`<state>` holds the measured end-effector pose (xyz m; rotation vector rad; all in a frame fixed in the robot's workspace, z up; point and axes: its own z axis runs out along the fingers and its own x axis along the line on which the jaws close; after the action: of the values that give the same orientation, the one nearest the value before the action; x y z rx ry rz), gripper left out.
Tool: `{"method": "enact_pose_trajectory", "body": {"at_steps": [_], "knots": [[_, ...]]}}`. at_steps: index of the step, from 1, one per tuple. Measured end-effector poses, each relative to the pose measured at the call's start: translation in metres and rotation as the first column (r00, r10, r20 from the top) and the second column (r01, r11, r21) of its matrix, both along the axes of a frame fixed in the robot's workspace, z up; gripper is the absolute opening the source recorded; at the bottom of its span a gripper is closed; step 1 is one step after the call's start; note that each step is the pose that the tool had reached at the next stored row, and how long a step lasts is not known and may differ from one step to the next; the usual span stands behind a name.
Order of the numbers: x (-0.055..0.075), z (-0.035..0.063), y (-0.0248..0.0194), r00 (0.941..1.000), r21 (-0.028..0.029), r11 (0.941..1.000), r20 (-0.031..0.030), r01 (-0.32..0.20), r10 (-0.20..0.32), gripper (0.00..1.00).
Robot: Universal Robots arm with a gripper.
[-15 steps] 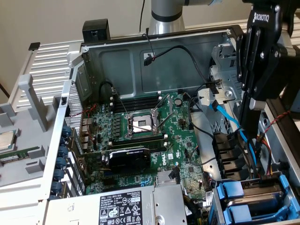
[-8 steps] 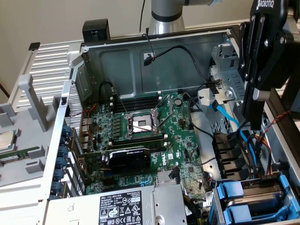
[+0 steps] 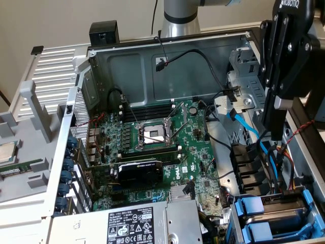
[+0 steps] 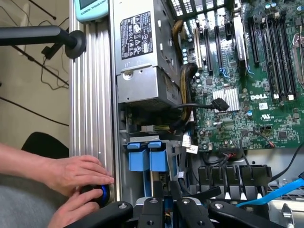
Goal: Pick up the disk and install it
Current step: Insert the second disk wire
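Observation:
The disk appears as a dark slab in a blue carrier frame, lying in the drive bay at the exterior view's lower right. Two blue carrier handles front the bay; in the wrist view the same blue handles sit side by side. My gripper hangs above the bay with its black fingers pointing down. In the wrist view my gripper has its fingers slightly apart and nothing between them. It touches nothing.
The open computer case holds a green motherboard with a bare processor socket, black and blue cables, and a grey power-supply box. A person's hands rest on a blue knob beside the case rail.

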<state>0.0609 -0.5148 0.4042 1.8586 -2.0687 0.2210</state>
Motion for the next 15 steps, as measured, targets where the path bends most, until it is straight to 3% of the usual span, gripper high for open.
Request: {"method": "enact_pose_trajectory", "body": {"at_steps": [6,7,9,15], "knots": [[-0.001,0.0048,-0.0117,1.0000,0.0303,0.9995,0.0002,0.000,0.000,0.16],[-0.001,0.0050,-0.0137,1.0000,0.0388,0.9992,0.0010,0.000,0.000,0.16],[-0.001,0.0050,-0.0169,1.0000,0.0596,0.9982,0.0034,0.000,0.000,0.16],[-0.001,0.0056,-0.0270,1.0000,0.1293,0.9916,0.0067,0.000,0.000,0.16]]}}
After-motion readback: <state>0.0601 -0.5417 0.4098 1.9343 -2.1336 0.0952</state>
